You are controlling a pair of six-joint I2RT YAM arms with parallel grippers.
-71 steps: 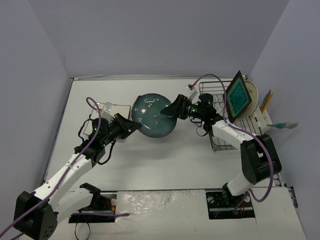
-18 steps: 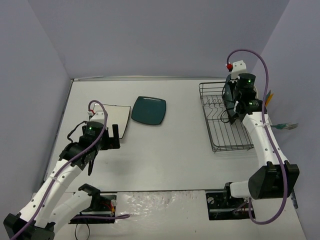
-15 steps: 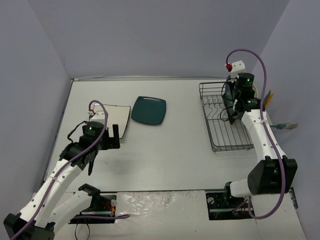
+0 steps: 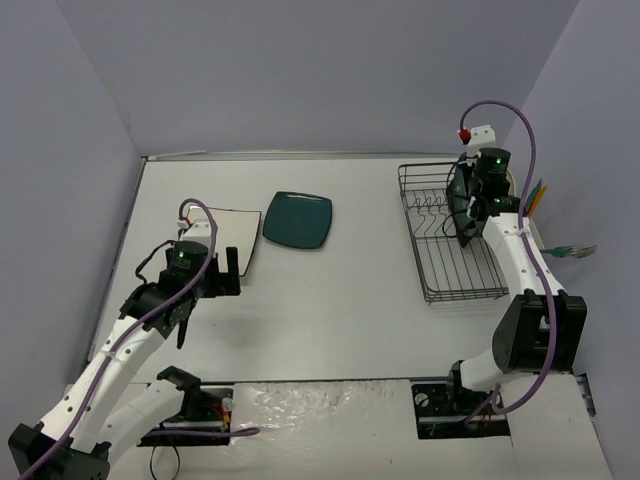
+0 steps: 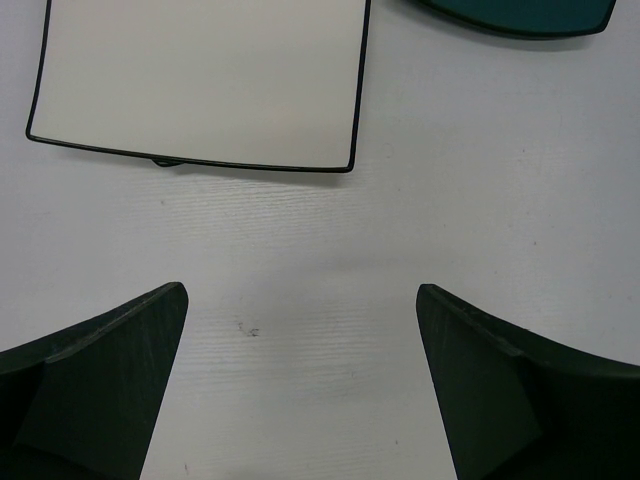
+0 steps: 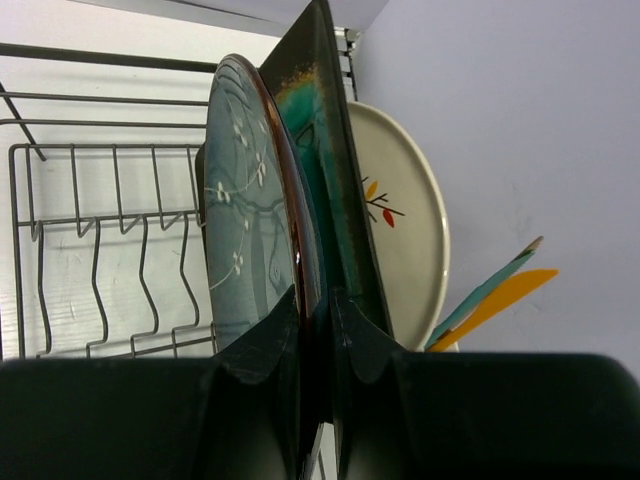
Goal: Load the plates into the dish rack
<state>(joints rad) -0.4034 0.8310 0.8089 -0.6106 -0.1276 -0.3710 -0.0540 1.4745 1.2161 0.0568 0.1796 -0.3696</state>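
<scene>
Flecked blue plate [image 6: 245, 225] now racked (seemingly).

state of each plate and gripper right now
white square plate: flat on table
teal plate: flat on table
blue flowered plate: upright in dish rack
black square plate: upright, racked
cream plate: upright, racked
left gripper: open
right gripper: shut on blue flowered plate

Lab test booth: plain walls [image 4: 320, 80], white table [image 4: 340, 300]
</scene>
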